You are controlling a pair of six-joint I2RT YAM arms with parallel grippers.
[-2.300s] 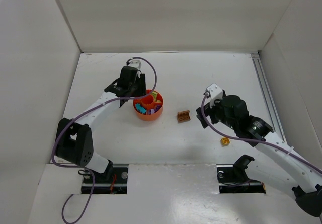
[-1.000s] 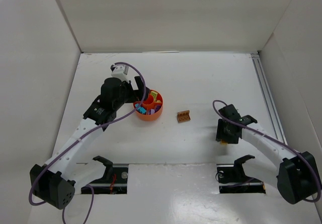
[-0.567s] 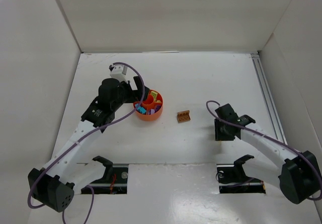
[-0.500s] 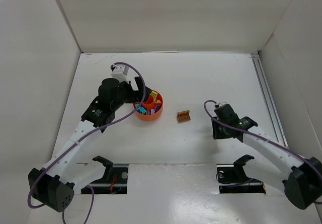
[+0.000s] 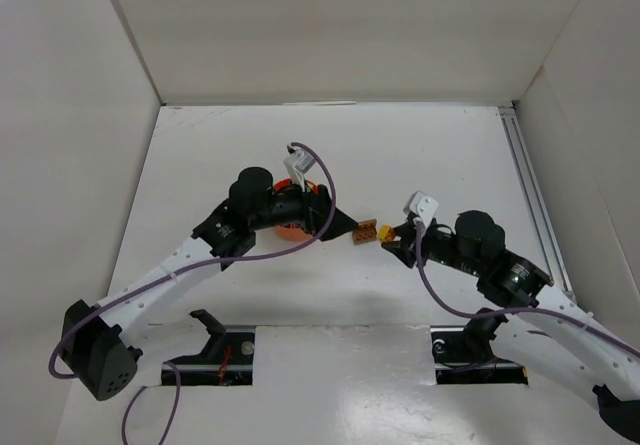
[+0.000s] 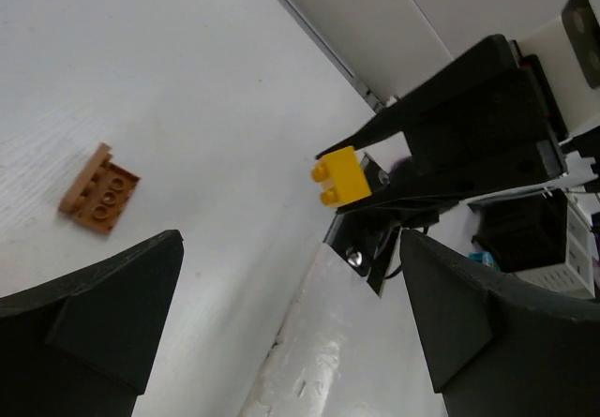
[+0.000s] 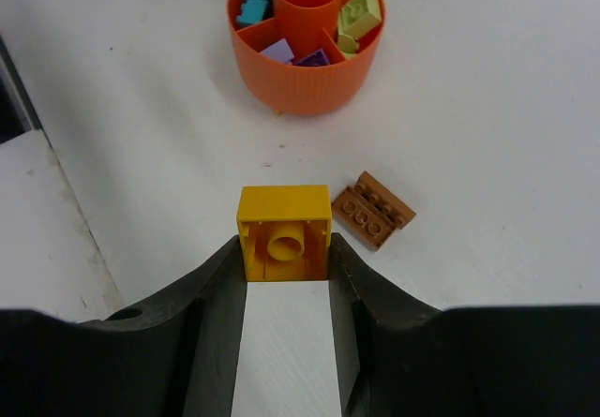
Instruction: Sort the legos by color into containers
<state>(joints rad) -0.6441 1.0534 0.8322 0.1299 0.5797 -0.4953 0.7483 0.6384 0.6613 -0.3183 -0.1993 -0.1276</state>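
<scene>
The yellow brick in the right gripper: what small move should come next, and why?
Probably carry it forward to the orange dish. The right gripper is shut on the yellow brick and holds it clear of the table, near the brown plate. The dish lies just ahead, with other bricks already in its wedges.

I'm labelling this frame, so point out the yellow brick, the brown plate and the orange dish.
yellow brick point(image 7: 283, 232), right wrist view, centre of its hollow face.
brown plate point(image 7: 373, 211), right wrist view, middle of its upward face.
orange dish point(image 7: 305, 84), right wrist view, ribbed outer wall.
</scene>
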